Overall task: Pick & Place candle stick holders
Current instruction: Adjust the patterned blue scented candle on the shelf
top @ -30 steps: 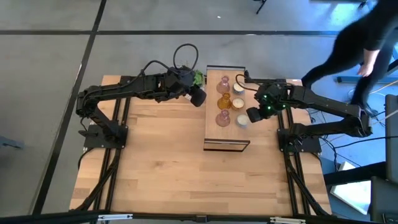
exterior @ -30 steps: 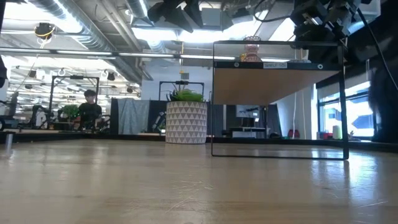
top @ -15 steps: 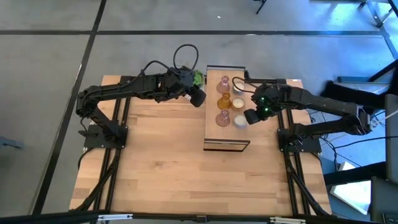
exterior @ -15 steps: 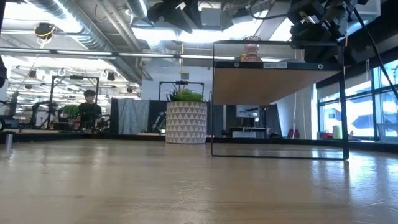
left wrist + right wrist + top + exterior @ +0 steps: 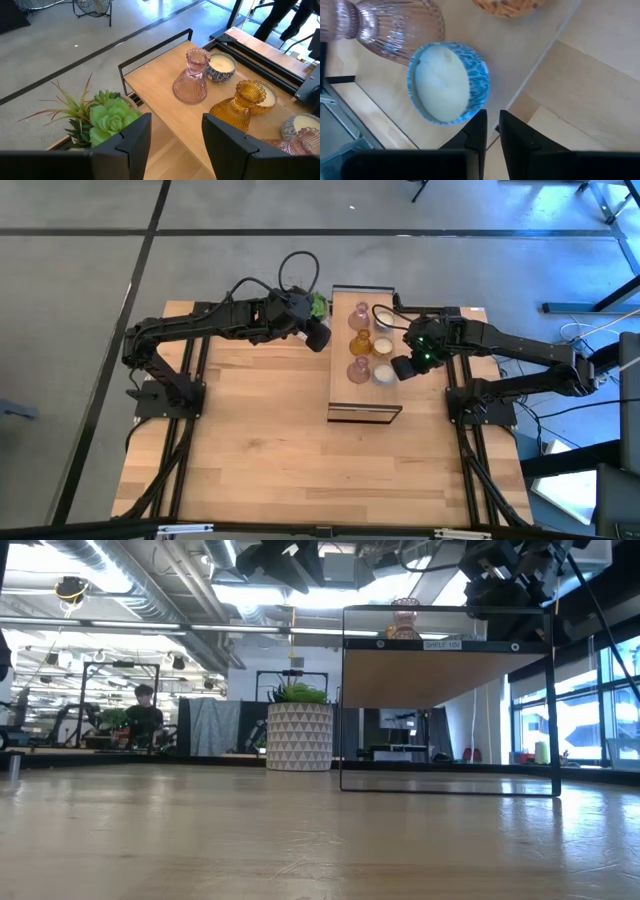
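Observation:
Six candle stick holders stand on the wooden black-framed stand [image 5: 364, 402]: pink [image 5: 191, 77], amber [image 5: 241, 104] and brownish-pink [image 5: 358, 370] glass ones in a row, and round cream ones [image 5: 382, 345] beside them. My right gripper [image 5: 491, 129], shut with only a slit between its fingers, hovers at the stand's right edge by the nearest round holder [image 5: 447, 82], which has a blue-patterned wall. My left gripper [image 5: 175, 135] hangs open and empty above the stand's far left edge, next to the succulent [image 5: 107, 114]. My right gripper slants down from the table's right side. One fingertip [image 5: 477, 122] stands right at the blue-patterned holder's rim [image 5: 479, 102]. Whether it touches the rim, I cannot tell. The holder sits upright on the stand.
The succulent in its white patterned pot [image 5: 298, 737] stands on the table left of the stand's far end. Cables loop behind it [image 5: 299, 268]. Bare tabletop [image 5: 270, 450] spreads toward the near edge.
A person beyond the table's far right corner has walked out of the high view. My right gripper and the nearest blue-patterned holder have moved slightly left; my left arm has not visibly moved, and the other holders stand as before.

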Robot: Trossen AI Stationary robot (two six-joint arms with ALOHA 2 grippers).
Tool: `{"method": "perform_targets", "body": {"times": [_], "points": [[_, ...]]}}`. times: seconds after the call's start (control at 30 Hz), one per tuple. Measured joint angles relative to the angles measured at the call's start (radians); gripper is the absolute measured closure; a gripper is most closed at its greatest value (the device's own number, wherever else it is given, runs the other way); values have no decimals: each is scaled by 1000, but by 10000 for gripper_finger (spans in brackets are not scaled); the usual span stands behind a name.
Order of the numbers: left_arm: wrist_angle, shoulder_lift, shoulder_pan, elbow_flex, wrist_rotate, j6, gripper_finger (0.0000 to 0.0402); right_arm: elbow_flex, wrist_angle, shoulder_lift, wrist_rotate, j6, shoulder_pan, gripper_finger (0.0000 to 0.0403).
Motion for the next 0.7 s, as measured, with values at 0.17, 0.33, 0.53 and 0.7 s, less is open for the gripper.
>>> {"method": "perform_targets", "body": {"times": [0.17,0.33,0.53,0.7], "points": [[-8,0,0,0,-1,0,231,0,-15,-5,28,-3,0,349],[-10,0,0,0,-1,0,231,0,-25,-26,73,-9,-22,349],[-11,0,0,0,-1,1,231,0,-19,-56,159,-25,-76,349],[-11,0,10,0,0,3,231,0,18,-52,268,-64,-117,349]]}}
